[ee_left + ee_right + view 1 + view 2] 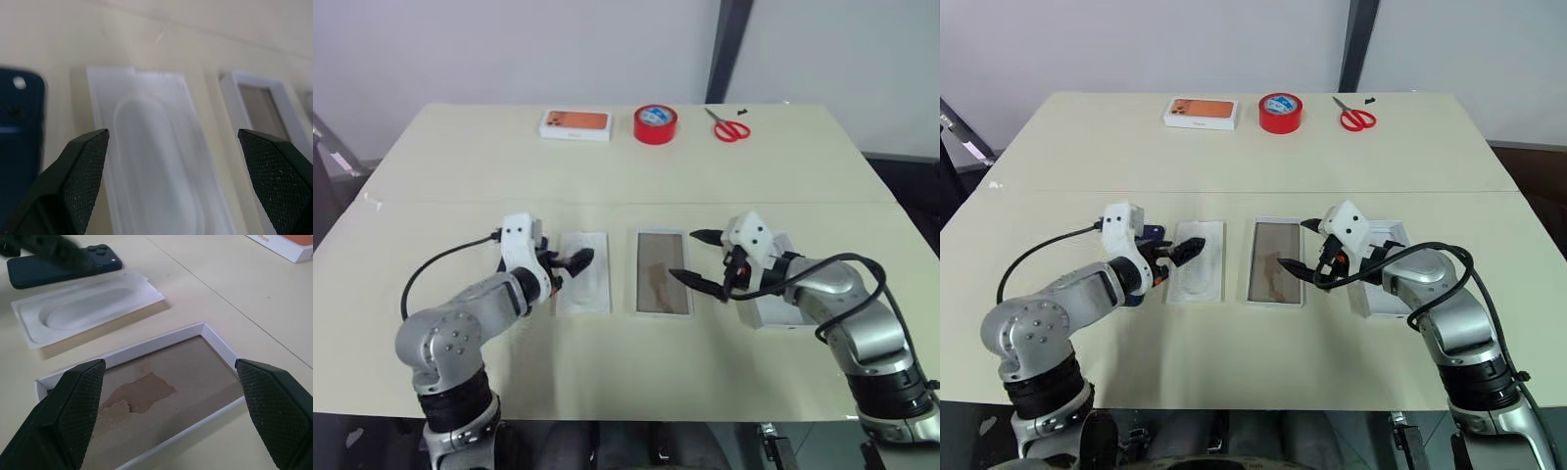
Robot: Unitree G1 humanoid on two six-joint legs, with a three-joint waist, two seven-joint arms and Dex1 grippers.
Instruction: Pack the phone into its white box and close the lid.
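Nothing packed yet — phone point(58, 265) lying on table beside white insert point(83, 306), white box point(146, 396) sitting empty, lid point(1386, 284) off under right arm; both grippers point(576, 262) point(703, 260) hovering spread, gripping nothing.

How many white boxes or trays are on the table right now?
4: the orange-topped box at the far edge, the insert and the white box mid-table, the lid under the right arm. The arms may hide more.

An orange-topped white box point(575, 123), a red tape roll point(656, 123) and red-handled scissors point(729, 126) line the upper centre of the beige table point(626, 372). A white insert point(581, 272) with an oval recess lies centre-left.
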